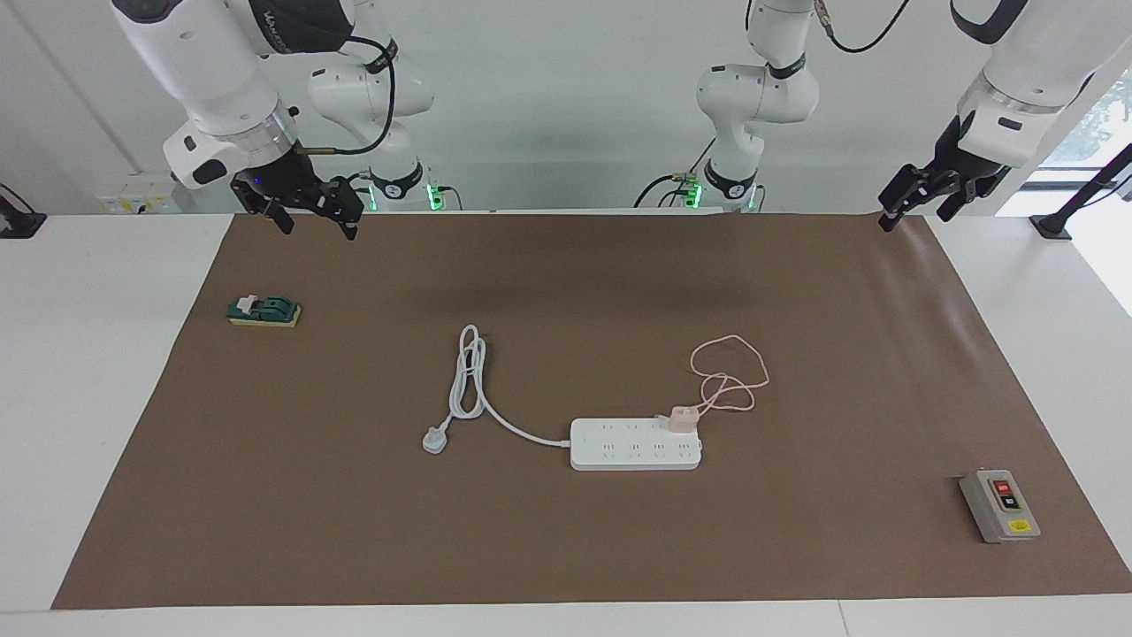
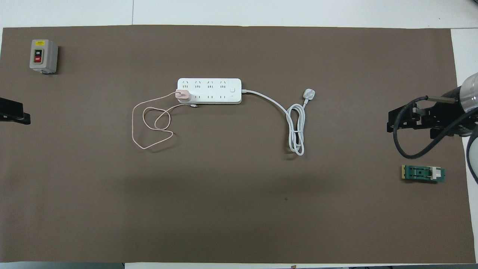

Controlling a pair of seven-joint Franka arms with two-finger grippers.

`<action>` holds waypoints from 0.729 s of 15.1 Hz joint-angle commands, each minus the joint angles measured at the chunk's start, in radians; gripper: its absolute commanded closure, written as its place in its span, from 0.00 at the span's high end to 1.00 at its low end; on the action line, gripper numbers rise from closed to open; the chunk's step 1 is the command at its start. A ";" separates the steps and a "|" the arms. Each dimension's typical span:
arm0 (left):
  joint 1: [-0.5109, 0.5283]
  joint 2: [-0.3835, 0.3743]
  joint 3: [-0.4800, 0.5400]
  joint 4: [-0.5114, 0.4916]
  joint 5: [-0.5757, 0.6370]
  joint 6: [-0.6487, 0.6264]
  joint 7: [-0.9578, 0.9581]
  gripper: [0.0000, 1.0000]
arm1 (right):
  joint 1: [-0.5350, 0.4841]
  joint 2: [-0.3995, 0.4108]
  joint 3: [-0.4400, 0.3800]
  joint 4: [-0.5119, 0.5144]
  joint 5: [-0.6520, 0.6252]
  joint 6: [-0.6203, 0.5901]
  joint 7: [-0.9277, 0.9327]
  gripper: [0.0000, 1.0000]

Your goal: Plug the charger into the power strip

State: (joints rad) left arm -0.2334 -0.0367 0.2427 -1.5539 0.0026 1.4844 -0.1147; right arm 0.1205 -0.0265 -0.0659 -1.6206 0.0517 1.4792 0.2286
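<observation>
The white power strip (image 1: 632, 447) (image 2: 213, 90) lies flat mid-mat. The small pink charger (image 1: 682, 418) (image 2: 182, 95) stands on the strip's end toward the left arm's end of the table, in the socket row nearer the robots. Its thin pink cable (image 1: 730, 376) (image 2: 149, 127) loops on the mat beside it. My right gripper (image 1: 318, 228) (image 2: 389, 121) hangs open over the mat's edge by the right arm's base, holding nothing. My left gripper (image 1: 911, 217) (image 2: 15, 112) hangs open and empty over the mat's corner at the left arm's end. Both are well away from the strip.
The strip's thick white cord coils toward the right arm's end and stops at a white plug (image 1: 434, 440) (image 2: 309, 93). A grey button box (image 1: 999, 506) (image 2: 43, 56) sits at the left arm's end, farthest from the robots. A small green block (image 1: 264, 310) (image 2: 423, 173) lies under the right gripper's side.
</observation>
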 commanded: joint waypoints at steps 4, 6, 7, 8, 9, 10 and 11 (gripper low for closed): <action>0.258 0.000 -0.264 -0.005 0.017 -0.009 0.030 1.00 | -0.013 -0.010 0.006 -0.001 -0.013 -0.016 -0.022 1.00; 0.252 0.001 -0.264 -0.005 0.016 -0.006 0.030 1.00 | -0.013 -0.010 0.006 -0.001 -0.013 -0.016 -0.022 1.00; 0.250 0.004 -0.264 -0.005 0.016 -0.007 0.030 1.00 | -0.012 -0.010 0.006 -0.001 -0.013 -0.016 -0.022 1.00; 0.247 0.011 -0.264 -0.003 0.016 -0.006 0.030 1.00 | -0.012 -0.010 0.006 -0.001 -0.013 -0.016 -0.022 1.00; 0.246 0.023 -0.266 -0.002 0.016 -0.009 0.030 1.00 | -0.012 -0.010 0.006 -0.001 -0.013 -0.016 -0.022 1.00; 0.246 0.023 -0.267 -0.003 0.014 -0.013 0.030 1.00 | -0.012 -0.010 0.006 -0.001 -0.013 -0.016 -0.022 1.00; 0.241 0.015 -0.269 -0.015 0.013 -0.013 0.030 1.00 | -0.012 -0.010 0.006 -0.001 -0.013 -0.016 -0.022 1.00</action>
State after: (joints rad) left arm 0.0029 -0.0207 -0.0142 -1.5565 0.0044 1.4818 -0.0988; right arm 0.1205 -0.0265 -0.0659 -1.6206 0.0517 1.4792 0.2286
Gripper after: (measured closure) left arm 0.000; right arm 0.000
